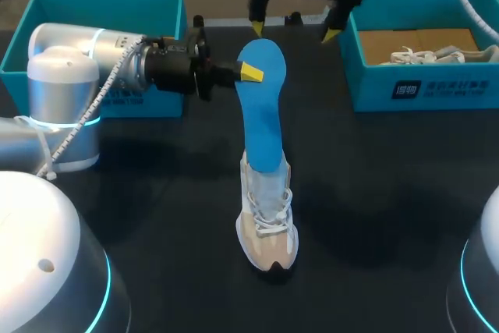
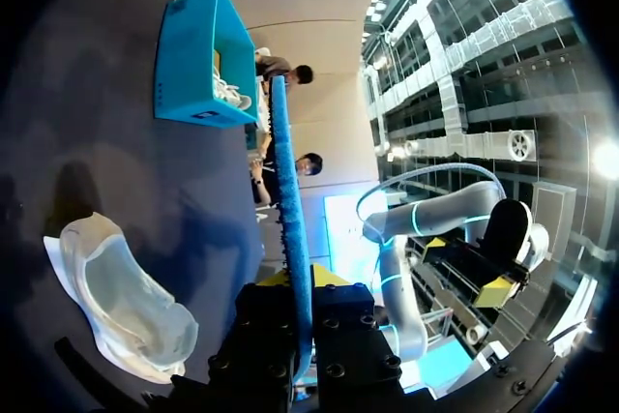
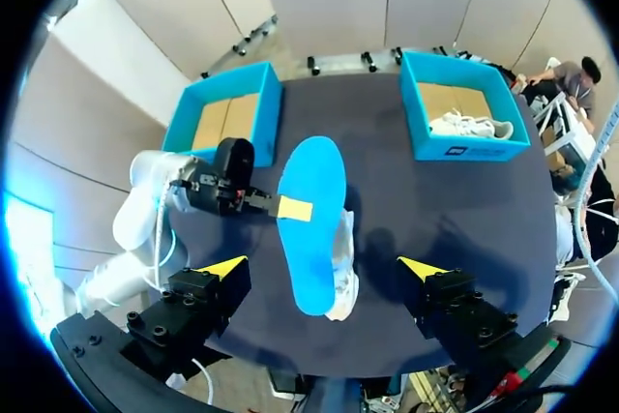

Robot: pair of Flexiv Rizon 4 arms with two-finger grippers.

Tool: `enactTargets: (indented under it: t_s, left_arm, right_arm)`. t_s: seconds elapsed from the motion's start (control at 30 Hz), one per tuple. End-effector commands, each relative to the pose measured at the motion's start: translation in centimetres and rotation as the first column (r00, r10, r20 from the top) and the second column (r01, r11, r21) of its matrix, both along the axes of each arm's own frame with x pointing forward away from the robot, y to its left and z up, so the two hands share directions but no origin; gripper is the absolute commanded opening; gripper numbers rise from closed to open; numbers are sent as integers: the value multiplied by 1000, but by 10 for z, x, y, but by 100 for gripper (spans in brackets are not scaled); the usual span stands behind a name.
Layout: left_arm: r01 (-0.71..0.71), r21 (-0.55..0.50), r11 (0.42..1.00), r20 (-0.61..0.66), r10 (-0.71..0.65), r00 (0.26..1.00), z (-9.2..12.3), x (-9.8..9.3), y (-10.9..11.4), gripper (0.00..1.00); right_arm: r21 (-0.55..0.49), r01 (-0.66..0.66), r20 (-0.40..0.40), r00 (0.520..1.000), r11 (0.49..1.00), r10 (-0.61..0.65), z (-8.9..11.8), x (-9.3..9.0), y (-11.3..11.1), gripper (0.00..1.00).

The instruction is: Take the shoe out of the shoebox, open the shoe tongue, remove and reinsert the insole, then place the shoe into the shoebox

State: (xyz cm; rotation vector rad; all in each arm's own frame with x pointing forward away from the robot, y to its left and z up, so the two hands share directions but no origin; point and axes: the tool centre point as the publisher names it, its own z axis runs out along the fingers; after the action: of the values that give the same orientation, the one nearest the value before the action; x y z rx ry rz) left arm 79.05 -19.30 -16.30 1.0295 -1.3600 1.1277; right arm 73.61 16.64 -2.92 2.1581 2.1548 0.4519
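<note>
I count two teal shoeboxes (image 1: 19, 44) (image 1: 374, 87), two pale shoes (image 1: 267, 224) (image 1: 437, 54), one on the tabletop (image 1: 390, 193) and one boxed, one blue insole (image 1: 261, 115), and two claws (image 1: 251, 73) (image 1: 295, 32).

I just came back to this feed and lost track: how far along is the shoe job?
Done: the shoe stands on the table, its mouth wide open. In hand: the left claw is shut on the blue insole, held up over the shoe. The right claw hangs open and empty beyond it. Left: seat the insole, then put the shoe into the empty box.
</note>
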Motion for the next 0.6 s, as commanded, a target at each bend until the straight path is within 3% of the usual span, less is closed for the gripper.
enactTargets:
  t_s: [0.03, 0.6]
  left_arm:
    - [-2, 2, 1000, 0, 2, 1000, 0, -1, 0, 0]
    - [-2, 2, 1000, 0, 2, 1000, 0, -1, 0, 0]
  right_arm:
    - [139, -46, 3, 999, 989, 46, -5, -1, -14, 100]
    - [393, -82, 18, 997, 916, 81, -14, -9, -33, 100]
